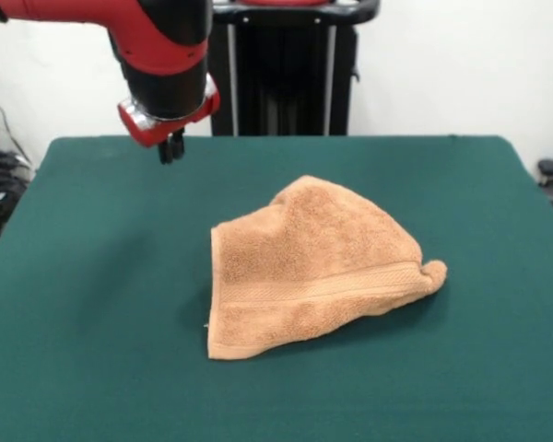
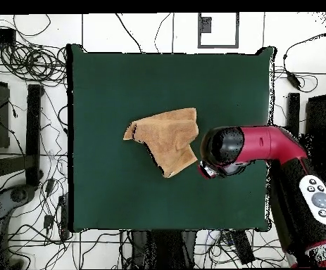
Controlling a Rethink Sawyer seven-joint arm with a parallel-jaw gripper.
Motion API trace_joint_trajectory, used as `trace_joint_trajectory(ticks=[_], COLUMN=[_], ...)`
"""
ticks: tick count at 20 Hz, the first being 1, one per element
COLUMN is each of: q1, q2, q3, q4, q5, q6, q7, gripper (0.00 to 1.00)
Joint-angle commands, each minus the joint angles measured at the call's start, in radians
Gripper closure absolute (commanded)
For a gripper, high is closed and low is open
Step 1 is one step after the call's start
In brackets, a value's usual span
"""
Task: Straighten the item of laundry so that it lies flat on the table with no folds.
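The orange-tan towel (image 1: 313, 267) lies folded over on itself in a rough triangle near the middle of the dark green table (image 1: 92, 276). A woven band stripe runs across its near part, and one corner pokes out at the right. It also shows in the overhead view (image 2: 167, 137), on the table (image 2: 109, 84). My gripper (image 1: 171, 147) hangs above the table's far left part, up and away from the towel, with its black fingers close together and nothing in them. In the overhead view the arm's red and black wrist (image 2: 225, 149) covers the gripper, just beside the towel's corner.
The black pedestal (image 1: 281, 74) stands behind the table's far edge. The arm's thick link (image 2: 292, 162) reaches in over the table's side. Cables (image 2: 32, 63) and black stands lie on the floor around the table.
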Motion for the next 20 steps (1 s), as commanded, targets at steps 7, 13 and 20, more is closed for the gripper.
trace_joint_trajectory(ticks=[7, 13, 20], q1=[-0.091, -0.085, -0.054], q2=[0.147, 0.162, 0.163], q3=[0.152, 0.143, 0.125], q4=[0.163, 0.165, 0.170], q5=[0.036, 0.054, 0.087], q6=[-0.508, -0.563, -0.568], q7=[-0.004, 0.006, 0.053], gripper=[1.00, 1.00, 1.00])
